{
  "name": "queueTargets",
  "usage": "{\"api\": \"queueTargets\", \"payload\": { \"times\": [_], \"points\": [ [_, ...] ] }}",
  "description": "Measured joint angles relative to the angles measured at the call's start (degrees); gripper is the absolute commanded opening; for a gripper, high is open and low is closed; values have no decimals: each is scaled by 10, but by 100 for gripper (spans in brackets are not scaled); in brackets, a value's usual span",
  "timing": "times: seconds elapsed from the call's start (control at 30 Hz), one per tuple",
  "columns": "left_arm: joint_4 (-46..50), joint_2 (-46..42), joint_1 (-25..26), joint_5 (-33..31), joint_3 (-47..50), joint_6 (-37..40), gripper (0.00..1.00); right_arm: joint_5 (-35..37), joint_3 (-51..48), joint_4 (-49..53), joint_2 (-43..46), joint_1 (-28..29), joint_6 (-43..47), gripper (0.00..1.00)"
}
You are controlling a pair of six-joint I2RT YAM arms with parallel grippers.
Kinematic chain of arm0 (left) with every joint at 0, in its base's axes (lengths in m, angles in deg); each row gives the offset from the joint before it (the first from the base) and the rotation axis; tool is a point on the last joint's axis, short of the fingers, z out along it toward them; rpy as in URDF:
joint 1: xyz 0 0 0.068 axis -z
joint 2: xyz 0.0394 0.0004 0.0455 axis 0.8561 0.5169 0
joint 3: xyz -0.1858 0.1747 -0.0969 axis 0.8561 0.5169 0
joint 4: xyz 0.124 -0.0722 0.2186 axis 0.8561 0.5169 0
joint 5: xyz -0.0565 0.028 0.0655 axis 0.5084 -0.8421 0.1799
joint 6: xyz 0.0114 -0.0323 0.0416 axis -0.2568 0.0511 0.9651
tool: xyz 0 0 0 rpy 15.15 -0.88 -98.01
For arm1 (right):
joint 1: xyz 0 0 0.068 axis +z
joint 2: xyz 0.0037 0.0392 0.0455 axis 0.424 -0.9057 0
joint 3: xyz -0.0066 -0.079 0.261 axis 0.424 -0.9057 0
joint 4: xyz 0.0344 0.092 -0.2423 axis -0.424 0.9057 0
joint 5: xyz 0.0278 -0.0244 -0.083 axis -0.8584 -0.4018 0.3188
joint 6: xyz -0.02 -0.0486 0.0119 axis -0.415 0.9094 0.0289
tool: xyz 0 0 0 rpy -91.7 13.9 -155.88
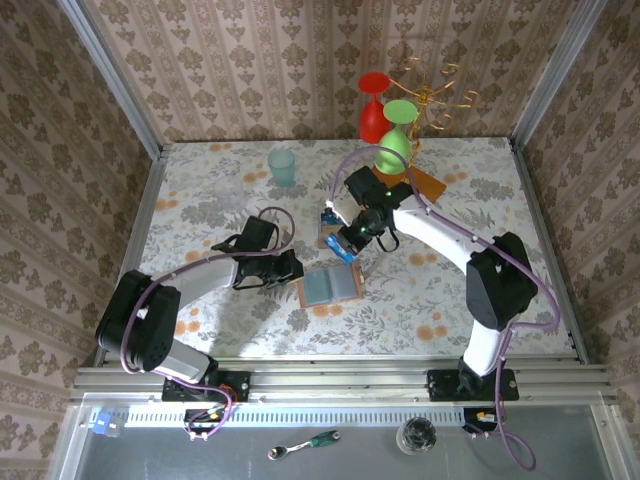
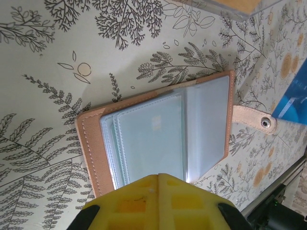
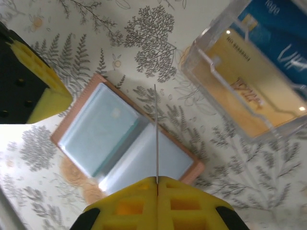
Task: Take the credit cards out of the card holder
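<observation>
two grippers are seen pressed shut. the right gripper (image 3: pixel 157 181) is clamped on a blue card (image 1: pixel 343 251), which is reduced to a thin edge-on line in its wrist view and cut off at the frame edge in the left wrist view. the card holder (image 2: pixel 158 134) lies open on the table (image 1: pixel 200 190) just below it, with the strap tab (image 2: pixel 254 120) out flat. the left gripper (image 2: pixel 158 177) is closed at the holder's near edge, which is hidden by its pads, so contact cannot be told. an orange-tan card (image 3: pixel 244 91) sits in a clear box (image 3: pixel 206 72), which is partly cropped.
</observation>
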Motion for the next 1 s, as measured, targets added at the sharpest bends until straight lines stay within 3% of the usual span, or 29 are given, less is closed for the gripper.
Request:
{"api": "queueTargets", "payload": {
  "times": [0.37,1.0],
  "points": [
    [16,35,16,-25,1,1,0,94,156,83,-94,0,213,3],
    [54,58,-4,-51,-5,28,0,124,306,147,-196,-22,321,3]
  ]
}}
